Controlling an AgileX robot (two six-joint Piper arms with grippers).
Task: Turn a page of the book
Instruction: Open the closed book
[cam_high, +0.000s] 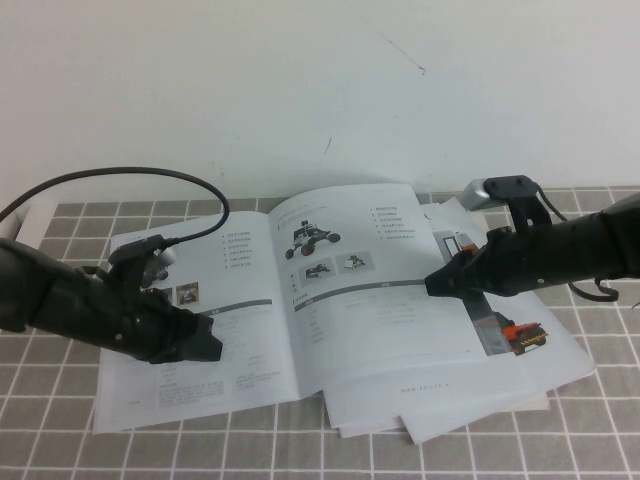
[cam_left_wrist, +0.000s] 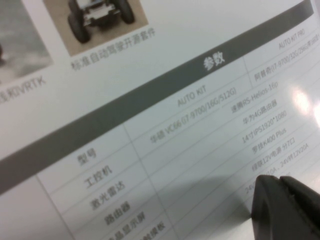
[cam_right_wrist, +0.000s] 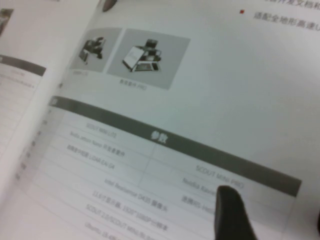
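The book (cam_high: 200, 300) lies open on the tiled table. Its right-hand page (cam_high: 370, 300) shows a black rover photo and a grey-banded spec table, and it also fills the right wrist view (cam_right_wrist: 165, 100). My right gripper (cam_high: 436, 283) is at that page's outer edge, low over it. It is open (cam_right_wrist: 272, 220): one dark finger (cam_right_wrist: 231, 212) is over the spec table and the other just shows at the frame's edge. My left gripper (cam_high: 207, 346) is shut (cam_left_wrist: 282, 182), with its tips down on the spec table of the left-hand page (cam_left_wrist: 150, 125).
Loose white booklets (cam_high: 520, 335) with an orange machine photo lie fanned out under the book on the right. The grey tiled table (cam_high: 60, 450) ends at a white wall behind. The left arm's black cable (cam_high: 150, 172) loops above the book's left side.
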